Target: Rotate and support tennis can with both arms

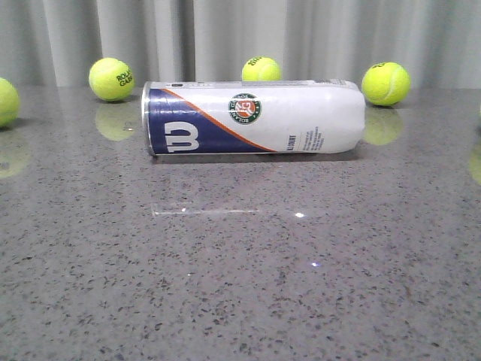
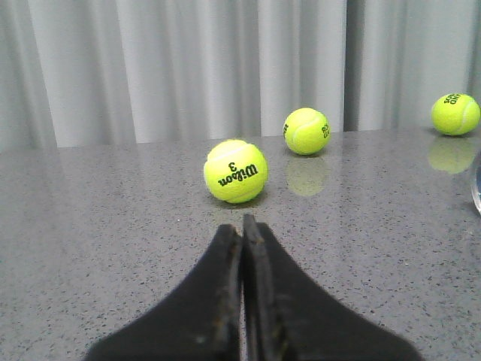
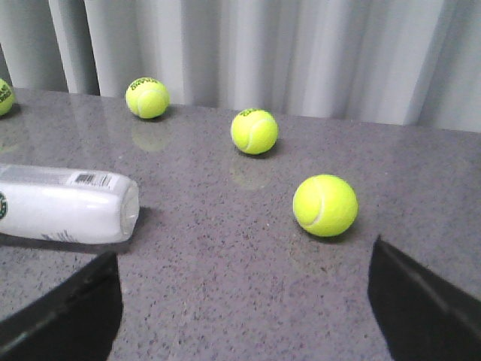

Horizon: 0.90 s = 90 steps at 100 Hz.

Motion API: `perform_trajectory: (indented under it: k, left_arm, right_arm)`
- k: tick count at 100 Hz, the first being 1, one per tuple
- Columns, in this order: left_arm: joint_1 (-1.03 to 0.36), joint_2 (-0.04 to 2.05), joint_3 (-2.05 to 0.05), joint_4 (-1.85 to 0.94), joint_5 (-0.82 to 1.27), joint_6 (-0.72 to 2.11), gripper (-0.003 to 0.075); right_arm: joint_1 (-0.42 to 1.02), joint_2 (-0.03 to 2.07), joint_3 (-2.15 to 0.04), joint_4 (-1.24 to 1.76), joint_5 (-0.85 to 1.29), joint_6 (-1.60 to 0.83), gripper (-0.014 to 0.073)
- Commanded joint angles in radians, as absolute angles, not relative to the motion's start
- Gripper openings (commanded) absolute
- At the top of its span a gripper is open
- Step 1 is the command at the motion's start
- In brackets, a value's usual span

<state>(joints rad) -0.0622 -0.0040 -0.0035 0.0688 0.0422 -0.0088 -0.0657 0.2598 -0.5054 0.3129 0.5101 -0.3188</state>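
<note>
The tennis can lies on its side on the table, untouched, among tennis balls. Left gripper: jaws pressed together, holding nothing. Right gripper: spread wide, can nearby. Everything remains undone.

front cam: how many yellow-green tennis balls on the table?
4 balls. One cut by the left edge, one behind the left end of the white-and-navy tennis can, one peeking over its middle, one beyond its right end. More may sit outside the frame.
</note>
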Motion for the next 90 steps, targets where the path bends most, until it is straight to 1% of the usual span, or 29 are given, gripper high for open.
perform_trajectory:
  k: [1,11,16,21,28,40,42,47,53,90]
  left_arm:
    - [-0.060,-0.042,0.044,0.066,-0.041,-0.017,-0.0021]
    - [-0.060,-0.042,0.044,0.066,-0.041,-0.017,-0.0021]
    - [-0.060,-0.042,0.044,0.066,-0.041,-0.017,-0.0021]
    - [-0.060,-0.042,0.044,0.066,-0.041,-0.017,-0.0021]
    - [-0.060,-0.042,0.044,0.066,-0.041,-0.017,-0.0021]
    - [-0.060,-0.042,0.044,0.066,-0.041,-0.017,-0.0021]
    - [-0.060,-0.042,0.044,0.066,-0.041,-0.017,-0.0021]
    - [-0.060,-0.042,0.044,0.066,-0.041,-0.017,-0.0021]
    - [-0.060,-0.042,0.044,0.066,-0.041,-0.017,-0.0021]
    - [-0.060,-0.042,0.044,0.066,-0.041,-0.017,-0.0021]
  right_arm:
    - [-0.073,0.187,-0.460,0.336,0.405,-0.318,0.0644]
    - [-0.073,0.138,-0.415,0.336,0.367,-0.318,0.0636]
    - [-0.073,0.133,-0.406,0.336,0.341,-0.318,0.0603]
    - [-0.073,0.133,-0.404,0.336,0.322,-0.318,0.0543]
    - [-0.073,0.133,-0.404,0.336,0.306,-0.318,0.0419]
    - [-0.073,0.133,-0.404,0.336,0.300,-0.318,0.0155]
    - [-0.073,0.133,-0.404,0.336,0.300,-0.318,0.0127]
    - [-0.073,0.133,-0.404,0.336,0.300,-0.318,0.0022]
    - [-0.073,0.133,-0.404,0.336,0.301,-0.318,-0.0067]
    - [-0.073,0.133,-0.404,0.336,0.301,-0.318,-0.0068]
